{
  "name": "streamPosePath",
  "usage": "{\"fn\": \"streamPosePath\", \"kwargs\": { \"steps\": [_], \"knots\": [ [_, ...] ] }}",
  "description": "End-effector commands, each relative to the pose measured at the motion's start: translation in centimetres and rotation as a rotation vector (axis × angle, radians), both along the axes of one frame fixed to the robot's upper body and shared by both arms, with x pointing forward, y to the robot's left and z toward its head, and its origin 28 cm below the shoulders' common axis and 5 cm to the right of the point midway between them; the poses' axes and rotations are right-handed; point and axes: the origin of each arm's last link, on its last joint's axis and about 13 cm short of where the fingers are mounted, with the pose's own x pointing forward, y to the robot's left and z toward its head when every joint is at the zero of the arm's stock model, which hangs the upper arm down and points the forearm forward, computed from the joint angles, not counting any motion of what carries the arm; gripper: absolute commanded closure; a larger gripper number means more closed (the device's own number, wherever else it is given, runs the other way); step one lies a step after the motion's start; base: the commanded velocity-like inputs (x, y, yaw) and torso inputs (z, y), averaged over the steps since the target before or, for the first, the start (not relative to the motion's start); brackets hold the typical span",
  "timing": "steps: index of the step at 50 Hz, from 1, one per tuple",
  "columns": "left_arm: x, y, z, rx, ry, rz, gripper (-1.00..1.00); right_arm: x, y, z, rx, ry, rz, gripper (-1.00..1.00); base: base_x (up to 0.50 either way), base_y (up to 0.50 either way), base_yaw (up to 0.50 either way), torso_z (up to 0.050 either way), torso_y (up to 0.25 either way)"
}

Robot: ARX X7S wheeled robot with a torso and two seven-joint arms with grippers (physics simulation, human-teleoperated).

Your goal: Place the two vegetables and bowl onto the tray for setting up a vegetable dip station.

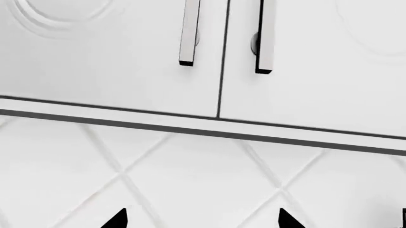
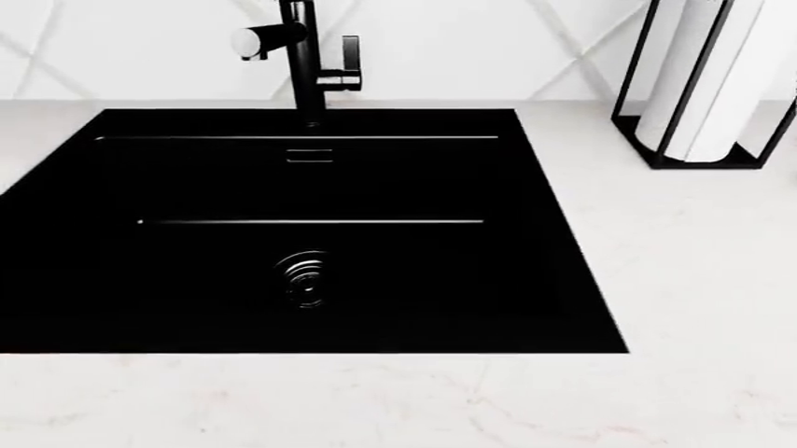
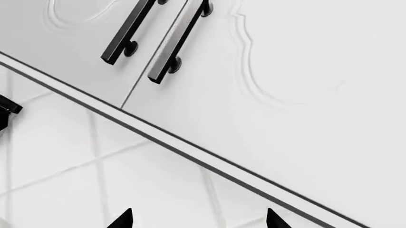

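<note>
Right now you have nothing to pick up: none of the three views shows the tray, the bowl, the cucumber or the carrot, so where they sit I cannot tell. The step in hand, as I judge it, is to find them before either arm moves.

The head view is filled by the pale stone counter (image 2: 697,280) and, set into it, the black sink (image 2: 299,233), which looks bare apart from its drain (image 2: 302,278). The black tap (image 2: 302,56) stands at the sink's far edge, and a paper towel holder (image 2: 704,84) stands on the counter at the far right. Swing the head or turn the base slowly to either side and let more counter come into view; do it in small steps so you can stop as soon as a tray edge appears.

Both wrist cameras point up and away at white cabinet doors (image 1: 114,61) with bar handles (image 1: 188,33) above a tiled wall (image 1: 190,175), so they will not help the search until you lower the arms.

On the left gripper (image 1: 203,221) and the right gripper (image 3: 197,221) only two dark fingertips show at each picture's edge, well apart, so both look spread and hold nothing. Keep them spread, and bring the arms down only once the items are found.
</note>
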Motion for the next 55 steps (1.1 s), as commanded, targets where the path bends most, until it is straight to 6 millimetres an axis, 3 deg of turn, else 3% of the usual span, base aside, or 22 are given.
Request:
{"fn": "streamPosePath", "kwargs": {
  "steps": [1, 55],
  "knots": [
    [-0.04, -0.03, 0.05, 0.001, -0.002, -0.001, -1.00, 0.03, 0.07, -0.04, -0.005, 0.000, 0.000, -1.00, 0.02, 0.50, 0.00, 0.000, 0.000],
    [-0.11, -0.01, 0.13, 0.001, -0.006, -0.004, -1.00, -0.02, 0.18, -0.06, -0.013, -0.004, 0.000, -1.00, 0.02, 0.50, 0.00, 0.000, 0.000]
  ]
}}
